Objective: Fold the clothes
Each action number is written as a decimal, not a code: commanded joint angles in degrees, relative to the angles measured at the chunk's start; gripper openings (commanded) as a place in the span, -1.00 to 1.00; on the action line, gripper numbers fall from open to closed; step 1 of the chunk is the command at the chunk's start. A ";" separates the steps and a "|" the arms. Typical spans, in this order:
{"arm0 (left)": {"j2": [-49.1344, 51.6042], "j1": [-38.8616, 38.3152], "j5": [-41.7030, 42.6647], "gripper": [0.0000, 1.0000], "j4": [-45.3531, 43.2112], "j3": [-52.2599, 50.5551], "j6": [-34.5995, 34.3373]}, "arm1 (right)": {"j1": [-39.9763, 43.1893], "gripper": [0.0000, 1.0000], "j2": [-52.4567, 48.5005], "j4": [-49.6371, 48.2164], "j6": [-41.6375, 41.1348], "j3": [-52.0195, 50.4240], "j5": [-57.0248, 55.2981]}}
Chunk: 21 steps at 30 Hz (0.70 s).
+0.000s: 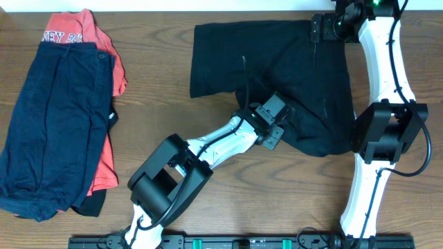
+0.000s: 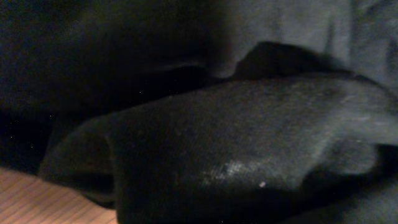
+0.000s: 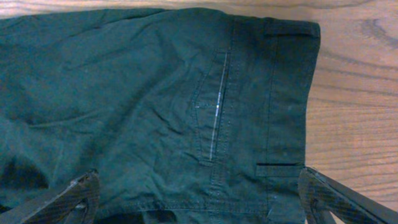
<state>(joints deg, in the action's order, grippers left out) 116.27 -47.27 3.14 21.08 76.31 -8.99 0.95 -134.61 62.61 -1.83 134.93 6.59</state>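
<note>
The black shorts [image 1: 291, 62] lie spread flat on the wooden table [image 1: 159, 83], right of centre and towards the far edge, waistband to the right; they look not yet folded, so I'd judge the work on this piece is only starting.

The right gripper [image 1: 324, 28] hangs over the far right corner of the shorts. In its own wrist view its fingers [image 3: 81, 193] stand wide apart with nothing between them, and the waistband [image 3: 289, 93], a belt loop and the slit pocket [image 3: 214, 106] lie beneath. My guess is it sits there to take that corner, since a firm waistband gives a better hold than loose cloth.

The left gripper [image 1: 275, 119] reaches in low over the near edge of the shorts. Its camera shows only a dark hump of fabric [image 2: 236, 143] and a sliver of table, with no fingers in sight, so I cannot tell whether the claw is parted or pinching; the raised cloth hints at a gathered fold, no more.

Well apart on the left lies a stack: a navy garment [image 1: 55, 117] over a red shirt [image 1: 83, 31]; these seem already folded and set clear of the working space.
</note>
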 commanded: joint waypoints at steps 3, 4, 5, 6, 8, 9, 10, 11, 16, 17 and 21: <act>-9.55 0.74 -15.72 -0.88 2.73 0.20 1.95 | 0.92 0.99 0.68 0.52 1.27 0.55 -0.33; -11.54 0.74 -18.29 -0.88 3.17 0.20 3.28 | 0.92 0.98 0.68 0.68 1.27 0.55 -0.35; -13.79 0.74 -21.14 -0.89 3.63 0.20 5.01 | 0.92 0.99 0.68 0.87 1.27 0.55 -0.33; -15.74 0.74 -23.32 -0.88 4.11 0.20 6.51 | 0.92 0.99 0.68 1.01 1.27 0.55 -0.33; -19.50 0.74 -27.15 -0.88 5.11 0.20 9.18 | 0.92 0.98 0.68 1.55 1.25 0.55 -0.33; -21.00 0.74 -28.20 -0.89 5.70 0.20 9.92 | 0.92 0.98 0.68 2.01 1.25 0.55 -0.28; -22.53 0.74 -28.59 -0.88 6.47 0.20 10.80 | 0.92 0.98 0.68 2.73 1.25 0.55 0.00; -23.63 0.74 -28.57 -0.88 7.26 0.20 11.28 | 0.92 0.98 0.68 3.48 1.25 0.55 0.59; -25.18 0.74 -28.44 -0.88 12.24 0.15 11.34 | 0.90 0.97 0.68 11.43 1.81 0.55 10.10; -24.85 0.74 -28.44 -0.88 13.00 0.13 11.32 | 0.85 0.94 0.68 14.03 2.99 0.55 13.70; -23.08 0.74 -28.22 -0.88 14.49 0.07 11.32 | -0.33 0.79 0.68 24.02 9.44 0.55 24.83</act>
<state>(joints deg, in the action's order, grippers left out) 91.94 -46.81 -23.35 35.31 76.29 1.56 1.32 -134.61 83.68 1.89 134.93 19.86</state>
